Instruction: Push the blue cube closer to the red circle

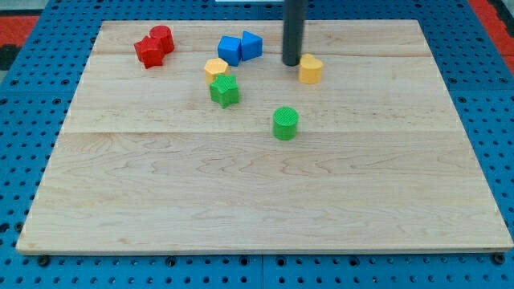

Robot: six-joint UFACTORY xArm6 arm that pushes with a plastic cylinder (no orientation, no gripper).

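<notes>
- The board (265, 201) is the biggest thing here, and all the blocks sit crowded along its top, so you have little room behind them to line up a push.
- My tip (291, 63) ends a bare rod with nothing that can open, clench or grasp. It stands at the view's top centre, just left of the yellow block (311, 69) and well right of the blue pair, touching neither blue one.
- The blue cube (230, 50) sits left of my tip, touching or nearly touching the blue wedge (252, 44) on its right. Drive straight left from here and you would likely hit the wedge first and shove both.
- The red circle (162, 37) lies near the top left, pressed against the red star (148, 52). An overlong push could knock either away and move your target.
- The yellow hexagon (215, 68) and green star (225, 91) sit just below the cube. A push angled downward could snag them.
- The green cylinder (285, 123) looks safely clear.
</notes>
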